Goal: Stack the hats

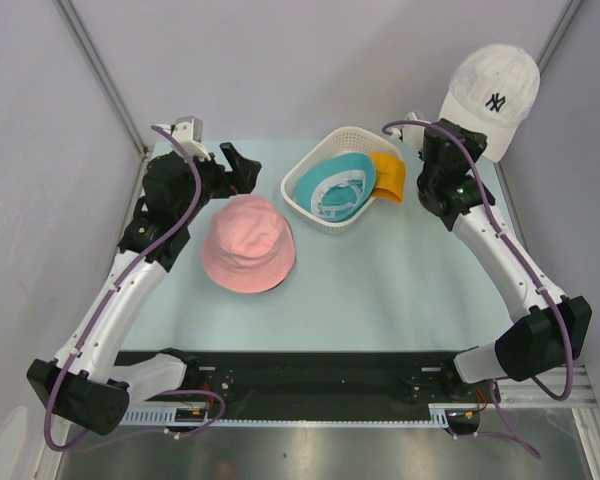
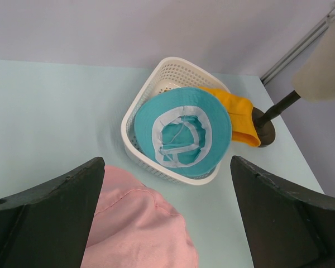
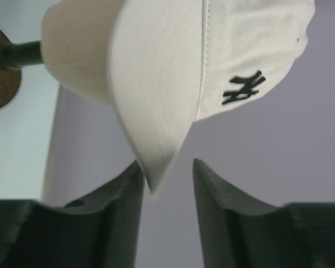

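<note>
We see the pale desk (image 1: 380, 290) carrying the white lattice basket (image 1: 345, 131), and we place everything else against that basket.

The pink hat (image 1: 248, 243) sits crown up on the desk just left of the basket and a little nearer the arm bases. The teal hat (image 1: 332, 190) lies upside down inside the basket with its pale lining showing. The orange hat (image 1: 390, 175) hangs folded over the basket's right rim. We see only these 3 hats and a white cap, and no lavender one.

The left gripper (image 1: 244, 163) hovers left of the basket above the pink hat's far edge. Its fingers are spread wide and hold nothing. The right gripper (image 3: 166, 167) is beyond the basket's right side, at the white cap (image 1: 495, 95) on the mannequin head (image 2: 322, 70). Its fingers are parted, with the tip of the brim between them.

We judge the pink hat to be the base of the stack. The next hat should be pinched by its brim, lifted well above the basket rim, turned crown up and centred over the pink crown. The cap is nearer to the right arm than the orange hat.

The only writing is a black interlocked NY logo (image 3: 243, 88) on the cap's front.
</note>
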